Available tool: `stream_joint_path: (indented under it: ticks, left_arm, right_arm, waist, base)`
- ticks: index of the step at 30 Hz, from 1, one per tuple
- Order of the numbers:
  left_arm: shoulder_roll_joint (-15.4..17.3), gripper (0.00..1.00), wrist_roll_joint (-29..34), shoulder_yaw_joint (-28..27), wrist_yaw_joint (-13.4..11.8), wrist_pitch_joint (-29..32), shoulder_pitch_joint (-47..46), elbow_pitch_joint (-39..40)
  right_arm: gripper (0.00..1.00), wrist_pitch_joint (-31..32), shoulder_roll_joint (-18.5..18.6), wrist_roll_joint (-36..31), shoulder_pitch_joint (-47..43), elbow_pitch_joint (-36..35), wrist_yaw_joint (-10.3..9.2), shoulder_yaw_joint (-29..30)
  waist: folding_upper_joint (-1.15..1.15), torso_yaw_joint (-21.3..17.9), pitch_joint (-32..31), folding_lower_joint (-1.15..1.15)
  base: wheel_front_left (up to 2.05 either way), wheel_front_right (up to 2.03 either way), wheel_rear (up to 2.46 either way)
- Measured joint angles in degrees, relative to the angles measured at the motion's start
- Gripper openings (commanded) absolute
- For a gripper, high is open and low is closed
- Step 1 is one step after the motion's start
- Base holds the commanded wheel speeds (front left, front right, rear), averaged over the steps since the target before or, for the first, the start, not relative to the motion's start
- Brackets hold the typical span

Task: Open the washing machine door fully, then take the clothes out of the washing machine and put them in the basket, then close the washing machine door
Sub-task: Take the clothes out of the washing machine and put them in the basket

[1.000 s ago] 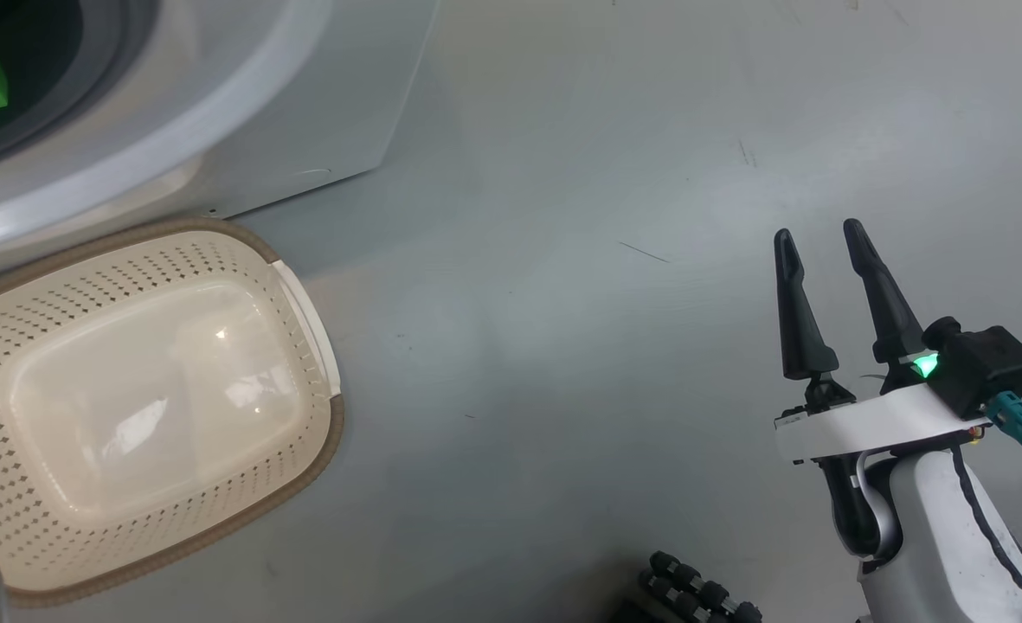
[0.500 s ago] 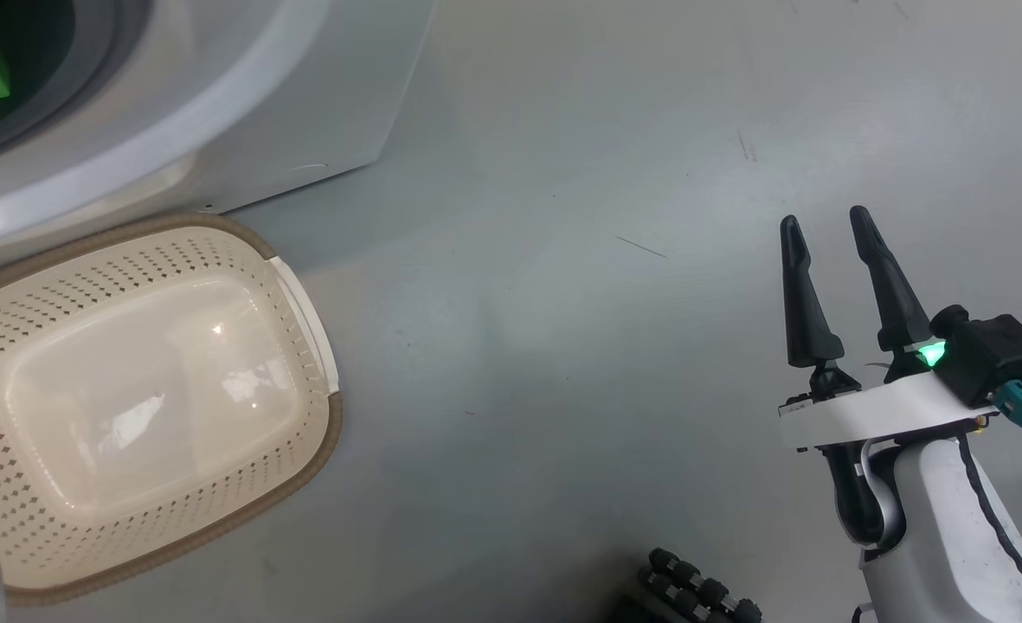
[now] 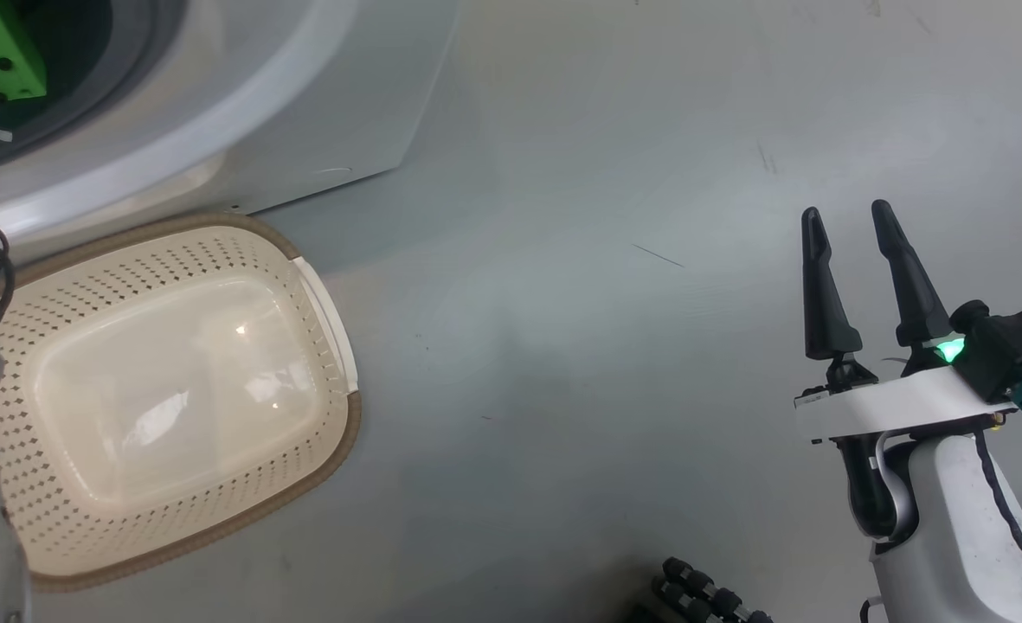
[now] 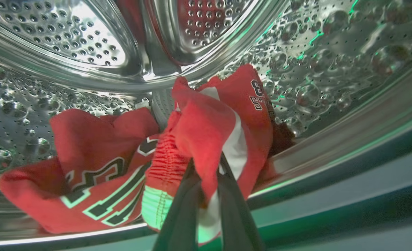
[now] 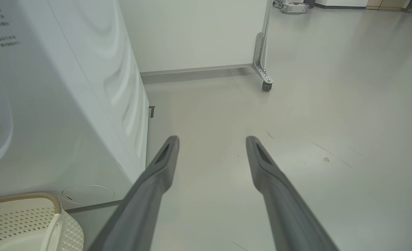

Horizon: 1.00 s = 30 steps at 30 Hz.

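Progress early: left gripper [image 4: 206,162] clamped on clothes [image 4: 206,118] inside washing machine [image 3: 320,95]; right gripper [image 3: 846,209] parted at 4 o'clock. Remaining: filling empty basket [image 3: 337,450] at 8 o'clock, shutting door.

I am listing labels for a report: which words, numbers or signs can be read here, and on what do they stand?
No text reads clearly.
On the red clothes: large dark, white-edged characters, folded, unreadable.
On their upper fold: small dark lettering, turned sideways, too blurred.
On the washing machine: small grey print lines, too blurred.
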<state>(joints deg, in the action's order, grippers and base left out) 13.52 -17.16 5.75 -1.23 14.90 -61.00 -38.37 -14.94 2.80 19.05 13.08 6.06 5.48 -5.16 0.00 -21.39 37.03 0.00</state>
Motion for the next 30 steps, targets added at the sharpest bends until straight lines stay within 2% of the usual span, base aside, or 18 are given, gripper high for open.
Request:
stream_joint_path:
  ticks: [14, 30]
  left_arm:
    - [-3.6, 0.00, -0.1, -0.3, 0.0, -13.8, 6.9, 4.7]
    - [-9.7, 0.00, -0.4, 1.5, -0.7, -26.4, 22.5, 9.3]
  right_arm:
    - [1.00, 0.0, 0.3, -2.1, -0.1, -0.1, 0.18, 1.7]
    - [1.00, 0.0, 2.1, -5.1, -3.8, 1.3, 0.52, 1.8]
  waist:
    - [0.00, 4.4, -2.9, 0.00]
    - [0.00, 10.3, -9.6, 0.00]
  base:
    - [0.00, 0.00, 0.00]
    - [0.00, 0.00, 0.00]
